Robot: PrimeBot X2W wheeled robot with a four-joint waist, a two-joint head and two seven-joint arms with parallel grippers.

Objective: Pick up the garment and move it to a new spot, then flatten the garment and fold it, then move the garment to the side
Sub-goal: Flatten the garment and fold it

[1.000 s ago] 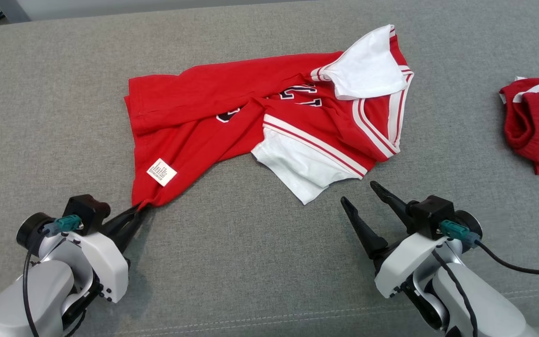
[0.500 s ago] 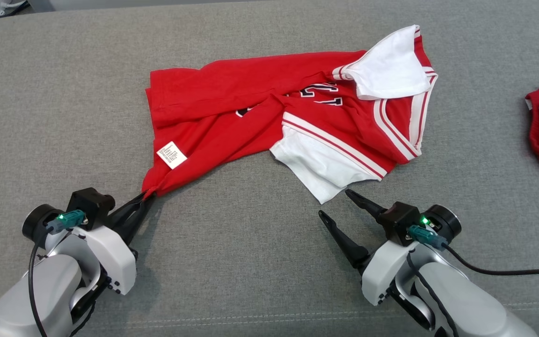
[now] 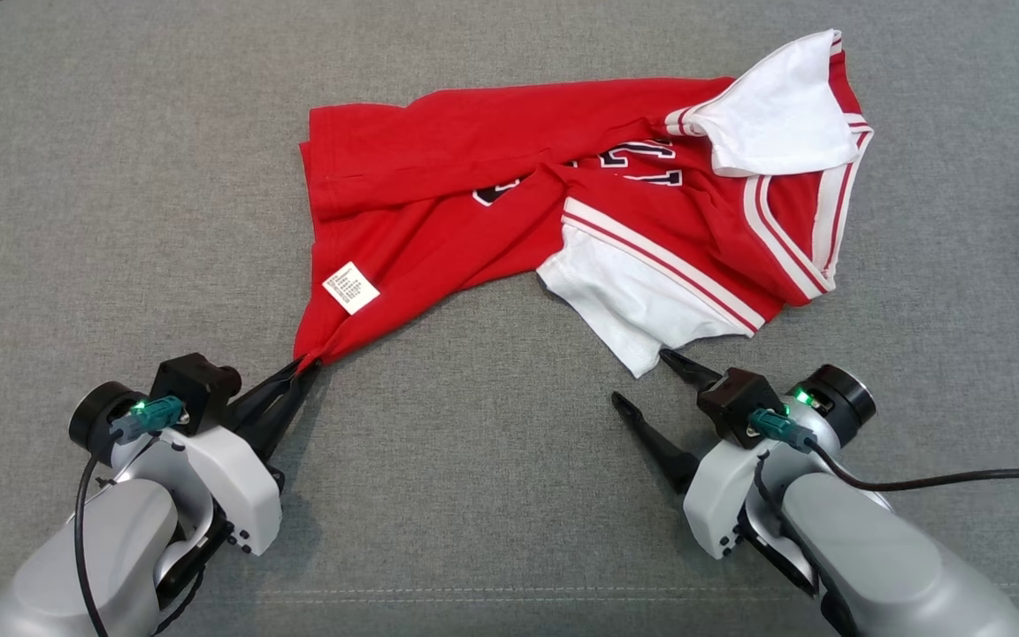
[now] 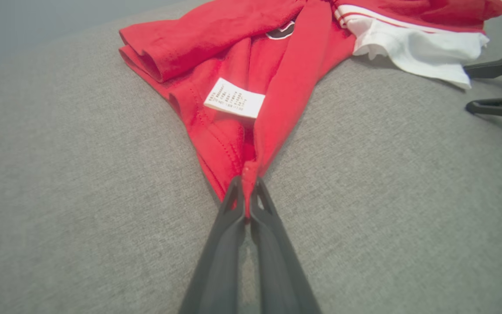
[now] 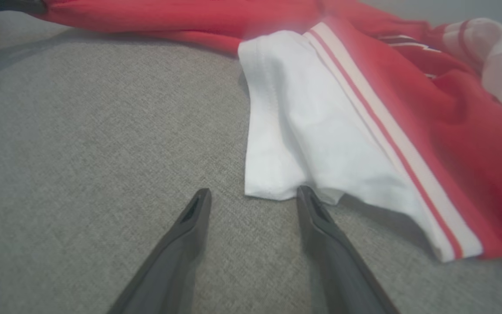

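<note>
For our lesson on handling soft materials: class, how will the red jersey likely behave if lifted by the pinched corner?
Probably floppy: the red jersey bunches into folds where the left tool pinches its hem corner. It would likely hang and drape, not hold shape. It seems to be light, thin cloth; the white sleeve lies limp.

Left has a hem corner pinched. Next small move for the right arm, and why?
Probably ease the right gripper forward so its open jaws straddle the edge of the white sleeve, then close. Its tips sit at that edge with nothing gripped, while the left gripper is shut on a red corner of the garment; a second hold should let both arms lift it.
</note>
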